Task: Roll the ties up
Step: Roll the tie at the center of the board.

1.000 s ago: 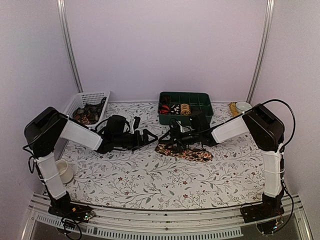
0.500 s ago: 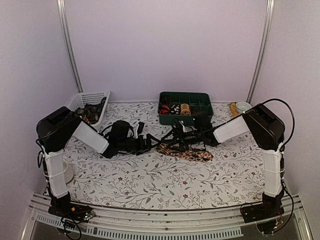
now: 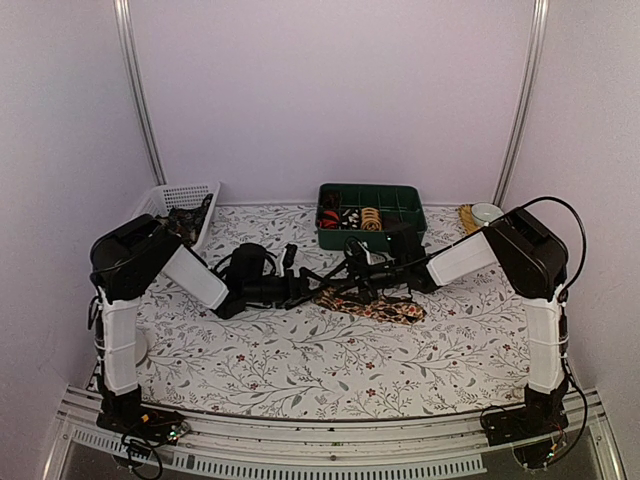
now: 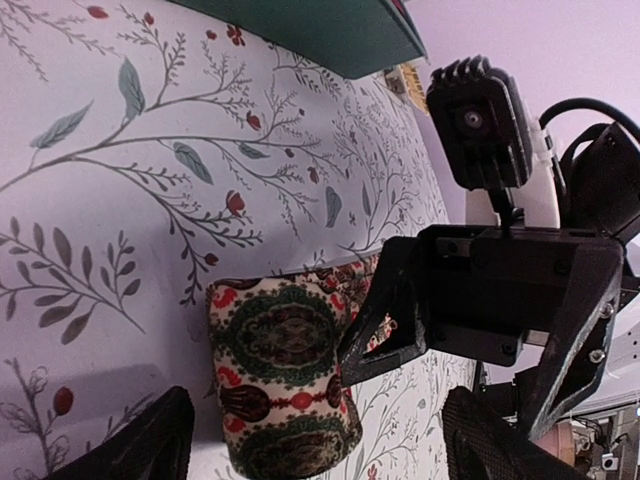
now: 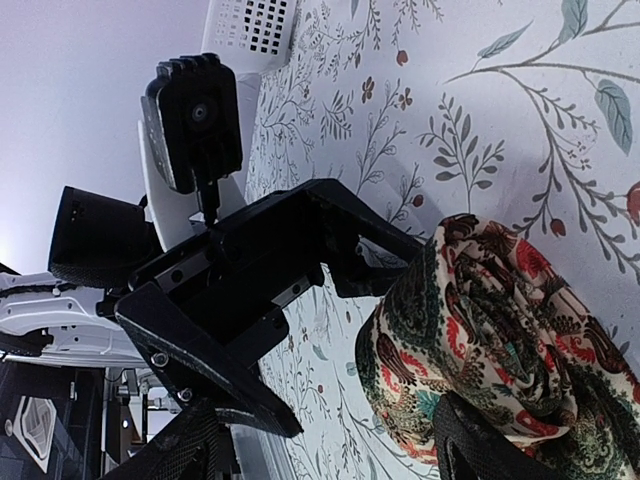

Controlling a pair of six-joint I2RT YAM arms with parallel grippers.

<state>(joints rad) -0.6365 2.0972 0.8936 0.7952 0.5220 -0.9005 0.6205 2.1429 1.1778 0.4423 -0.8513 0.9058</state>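
Left arm and right arm stretch low and inward. Left gripper straddles the rolled end of the paisley tie, jaws wide. Right gripper is also wide, soft folds bunched by one finger.

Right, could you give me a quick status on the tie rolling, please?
Left gripper open, straddling the rolled end of the paisley tie; right gripper open beside it. Tail lies flat. Green compartment tray behind, apart.

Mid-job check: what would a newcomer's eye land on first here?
The half-rolled paisley tie at the centre of the table, with the left arm's fingers either side of its roll and the right arm's fingers close against it. Behind, a green tray holds several small rolls.
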